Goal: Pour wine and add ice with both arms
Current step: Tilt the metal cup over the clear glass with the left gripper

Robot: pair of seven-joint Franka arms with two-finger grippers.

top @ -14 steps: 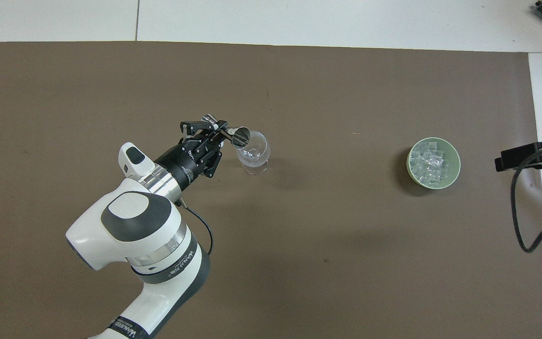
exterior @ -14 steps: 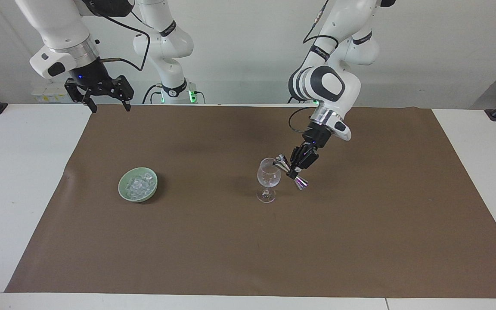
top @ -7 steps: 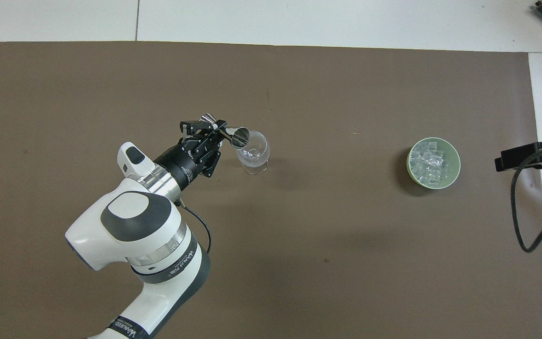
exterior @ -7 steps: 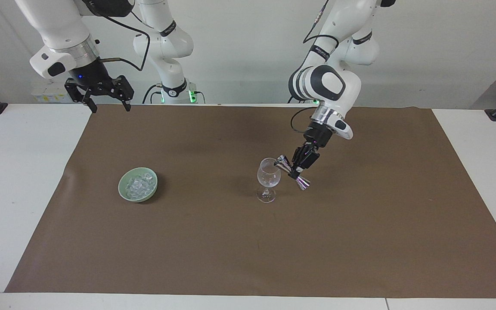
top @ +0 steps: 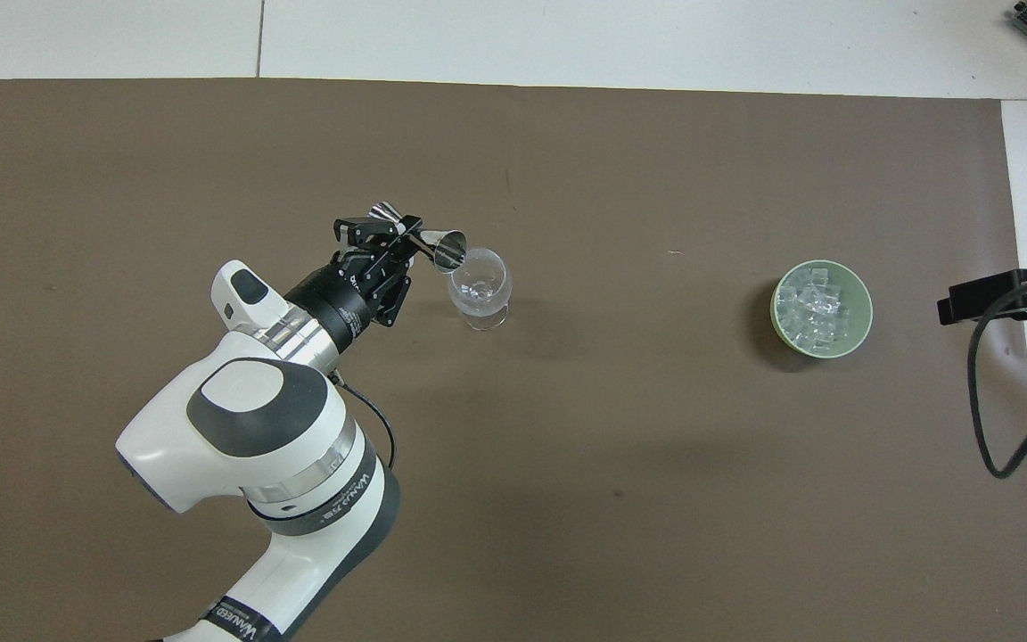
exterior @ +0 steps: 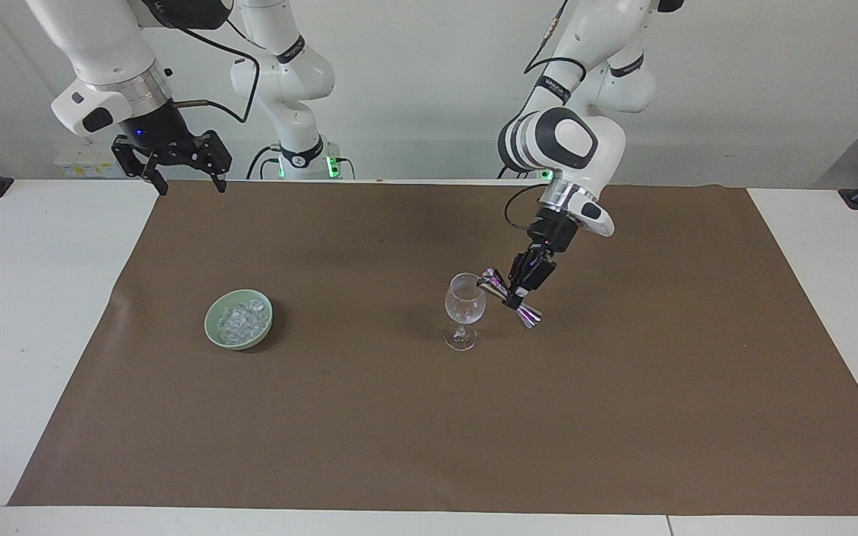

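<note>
The left arm's jaws are closed tight on the narrow waist of a steel jigger (exterior: 511, 296), which lies tilted with one cup's mouth at the rim of the wine glass (exterior: 464, 311) and the other cup pointing away toward the left arm's end of the counter. The left gripper (exterior: 522, 286) hangs just beside the glass, over the brown mat (exterior: 623, 387). The glass stands upright on the mat near the counter's middle, with something clear in the bottom of its bowl. Well apart from it, toward the right arm's end, a green bowl (exterior: 239, 319) sits on the mat holding the ice (exterior: 242, 318), a heap of small clear cubes. The right gripper (exterior: 188, 176) waits with its jaws spread wide and holding nothing, raised over the mat's side edge, well apart from the bowl.
</note>
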